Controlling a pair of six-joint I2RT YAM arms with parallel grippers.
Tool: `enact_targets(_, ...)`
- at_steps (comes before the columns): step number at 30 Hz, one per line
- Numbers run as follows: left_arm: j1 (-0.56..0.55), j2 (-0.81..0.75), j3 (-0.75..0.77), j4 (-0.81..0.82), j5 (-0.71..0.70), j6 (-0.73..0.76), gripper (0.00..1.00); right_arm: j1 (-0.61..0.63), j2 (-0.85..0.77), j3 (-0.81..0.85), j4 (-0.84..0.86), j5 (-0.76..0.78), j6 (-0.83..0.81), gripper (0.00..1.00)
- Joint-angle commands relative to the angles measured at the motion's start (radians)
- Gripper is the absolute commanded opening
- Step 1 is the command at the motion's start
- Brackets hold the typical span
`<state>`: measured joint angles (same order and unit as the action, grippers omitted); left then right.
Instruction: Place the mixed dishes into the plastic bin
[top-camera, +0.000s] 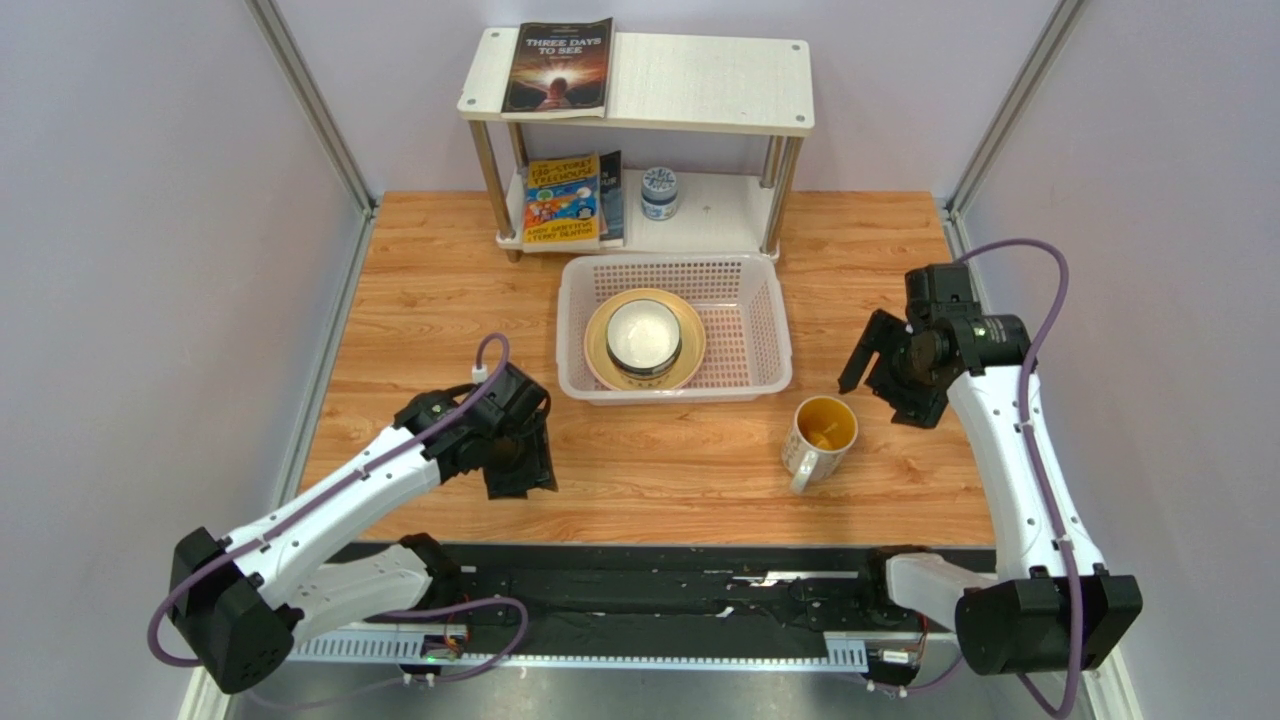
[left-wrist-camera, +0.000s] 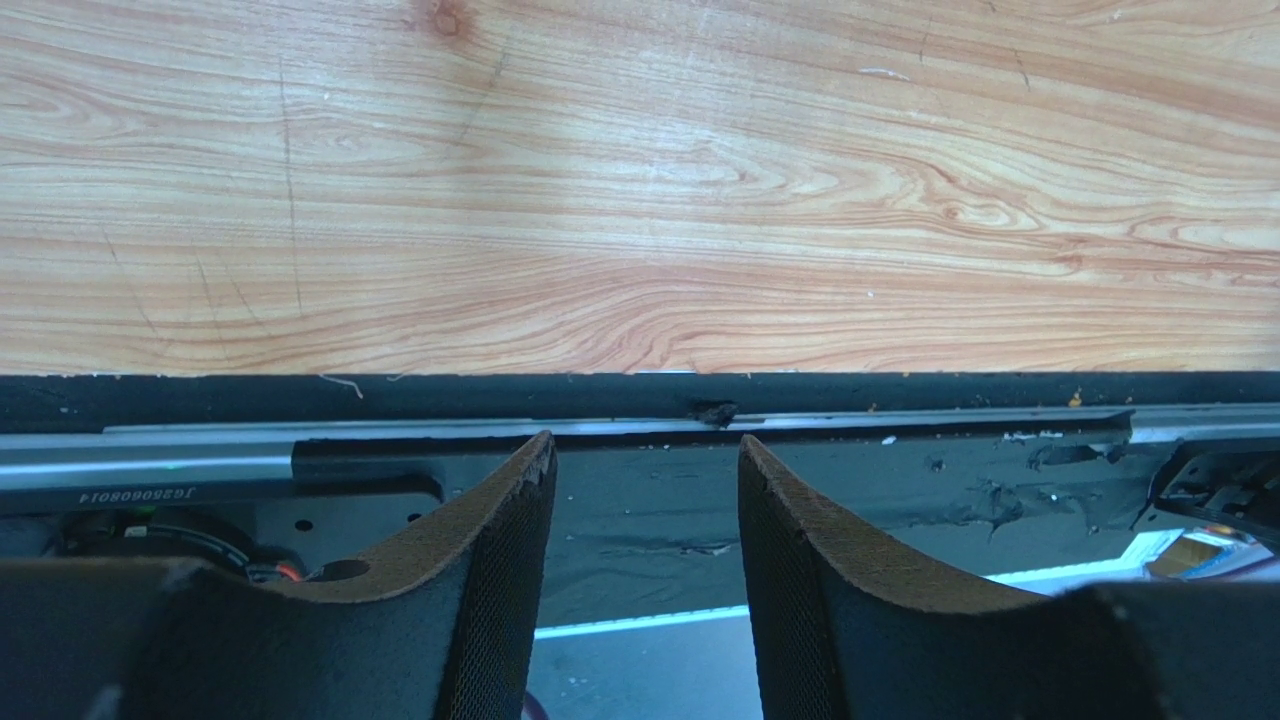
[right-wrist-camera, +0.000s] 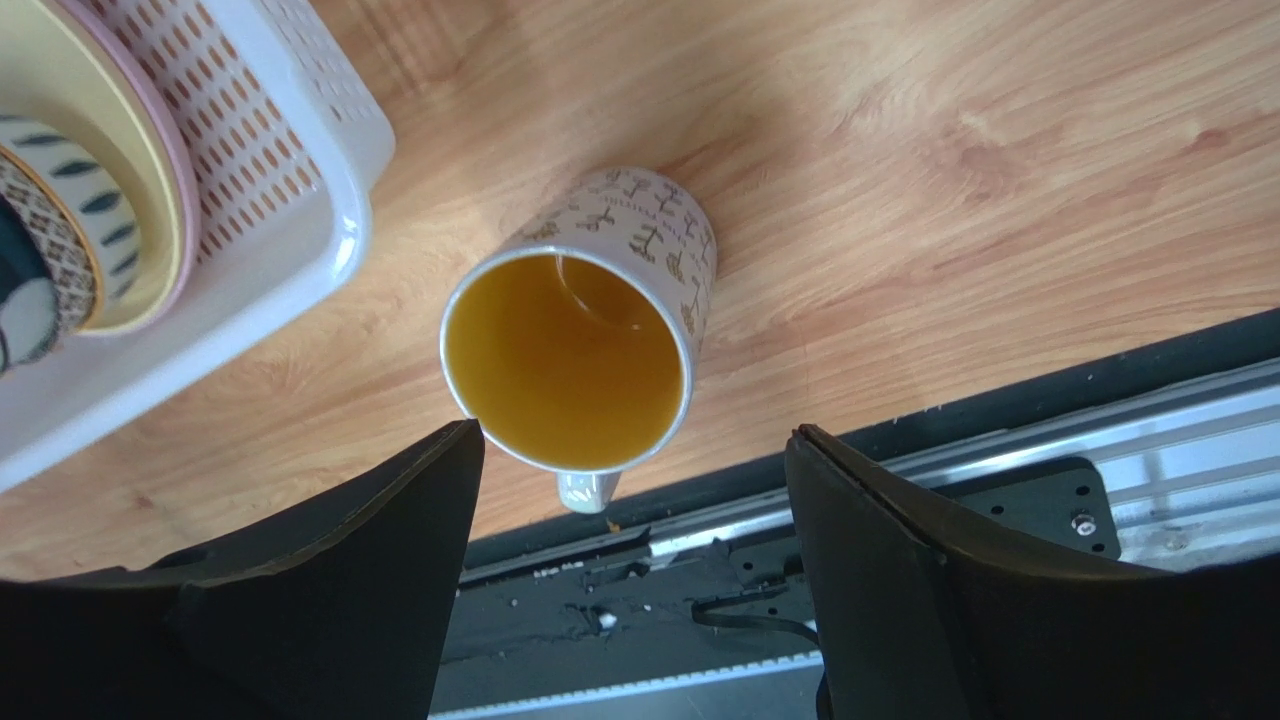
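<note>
From my console, the mug (right-wrist-camera: 579, 353) is the only dish I see outside the bin (top-camera: 751, 323). It stands upright on the worktop (top-camera: 451, 300), just in front of the bin's near right corner, with its yellow inside facing up and its handle turned toward the arm bases.

The right fingers (right-wrist-camera: 346, 585) hang above it, spread wide and released, with nothing between them. The mug shows in the gap below without touching either finger.

Inside the bin, left of centre, the pale yellow plate (top-camera: 601, 353) lies on the pink plate (right-wrist-camera: 187, 173), of which only a thin rim shows. A patterned bowl (top-camera: 646, 342) sits on the yellow plate.

The left fingers (left-wrist-camera: 481, 600) are parted and empty, low over the near edge of the worktop and well away from the bin.

Behind the bin stands the white 2-tier shelf (top-camera: 706, 83), with a book (top-camera: 559, 65) on top and a small jar (top-camera: 658, 191) on the lower tier.
</note>
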<state>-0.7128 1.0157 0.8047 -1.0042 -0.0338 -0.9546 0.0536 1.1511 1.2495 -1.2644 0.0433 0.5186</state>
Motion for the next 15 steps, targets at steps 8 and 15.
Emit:
enact_targets(8,0.003,0.003,-0.007,0.016,0.008,0.013,0.54,-0.011,-0.073,-0.231,0.077,-0.095,0.034,0.76)
enact_targets(15,0.004,-0.008,-0.010,0.019,0.009,0.007,0.53,-0.009,-0.057,-0.351,0.148,-0.105,0.043,0.72)
